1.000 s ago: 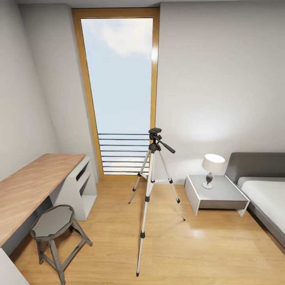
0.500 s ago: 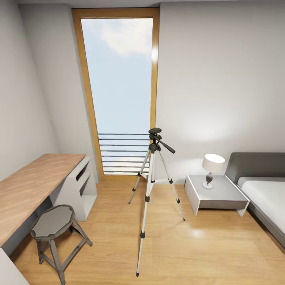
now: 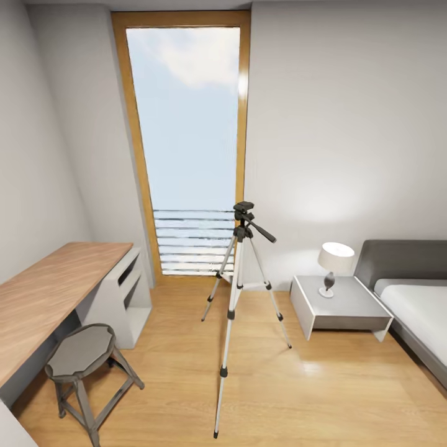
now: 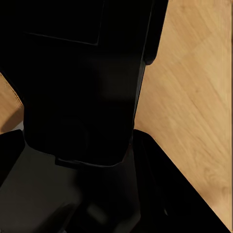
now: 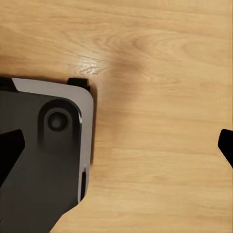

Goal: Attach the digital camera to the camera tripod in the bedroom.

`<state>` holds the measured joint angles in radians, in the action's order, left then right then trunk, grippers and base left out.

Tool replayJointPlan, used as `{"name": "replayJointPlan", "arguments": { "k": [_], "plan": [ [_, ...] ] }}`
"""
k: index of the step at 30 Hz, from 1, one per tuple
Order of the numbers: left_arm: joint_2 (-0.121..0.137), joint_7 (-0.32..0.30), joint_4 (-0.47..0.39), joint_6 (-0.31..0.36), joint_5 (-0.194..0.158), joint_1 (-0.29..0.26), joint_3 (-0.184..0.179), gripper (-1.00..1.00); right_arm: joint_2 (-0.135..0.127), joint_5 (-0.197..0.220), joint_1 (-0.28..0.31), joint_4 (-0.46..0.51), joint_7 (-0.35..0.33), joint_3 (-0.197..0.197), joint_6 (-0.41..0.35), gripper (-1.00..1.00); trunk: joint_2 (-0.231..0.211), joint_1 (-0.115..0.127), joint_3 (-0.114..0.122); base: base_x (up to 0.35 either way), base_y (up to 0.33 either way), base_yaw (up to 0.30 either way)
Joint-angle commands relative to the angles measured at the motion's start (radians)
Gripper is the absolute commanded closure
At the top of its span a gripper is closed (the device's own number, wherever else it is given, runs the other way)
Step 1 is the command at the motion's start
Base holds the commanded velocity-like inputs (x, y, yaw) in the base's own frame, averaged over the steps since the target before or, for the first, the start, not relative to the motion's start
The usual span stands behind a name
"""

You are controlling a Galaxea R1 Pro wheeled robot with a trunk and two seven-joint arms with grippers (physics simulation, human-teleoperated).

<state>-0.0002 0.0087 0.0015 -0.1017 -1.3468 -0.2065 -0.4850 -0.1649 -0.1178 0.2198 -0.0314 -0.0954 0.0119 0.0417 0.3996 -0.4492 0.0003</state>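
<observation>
1. The bedroom has a light wood plank floor (image 3: 323,397), pale walls and a tall wood-framed window (image 3: 186,124) in the upper middle of the head view.
2. The camera tripod (image 3: 239,298) stands upright at the centre of the frame on three spread silver legs. Its black head, with the pan handle pointing toward the right, carries nothing.
3. A wooden tabletop (image 3: 49,292) runs along the left edge with a grey stool (image 3: 81,354) in front of it. A grey nightstand (image 3: 341,307) with a lamp (image 3: 334,264) sits at right, beside the bed (image 3: 416,298).
4. The digital camera is in the left tool's grip.
5. The right tool (image 5: 116,150) is spread open over bare floor, beside part of the robot's dark base (image 5: 43,160). The left wrist view is mostly the black digital camera, held between that tool's fingers.
6. Judging by this, the robot is at the carrying stage. A good next step would be to bring the held camera to the tripod's head while keeping wide of the tripod's near leg.
</observation>
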Motion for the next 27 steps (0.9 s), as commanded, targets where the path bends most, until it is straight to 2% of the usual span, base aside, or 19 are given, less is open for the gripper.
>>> {"name": "replayJointPlan", "arguments": {
  "k": [1,27],
  "plan": [
    [0.0,0.002,0.0,-0.001,-0.004,0.0,-0.009,1.0,0.0,-0.01,0.001,-0.003,-0.001,0.002,0.004,-1.0,0.0,-0.001,0.0,0.278,0.0,0.0],
    [-0.001,0.002,-0.001,-0.001,-0.002,0.0,-0.01,1.0,-0.001,-0.01,0.001,-0.004,0.0,0.002,0.003,-1.0,0.0,-0.001,0.0,0.319,0.014,0.0]
  ]
}}
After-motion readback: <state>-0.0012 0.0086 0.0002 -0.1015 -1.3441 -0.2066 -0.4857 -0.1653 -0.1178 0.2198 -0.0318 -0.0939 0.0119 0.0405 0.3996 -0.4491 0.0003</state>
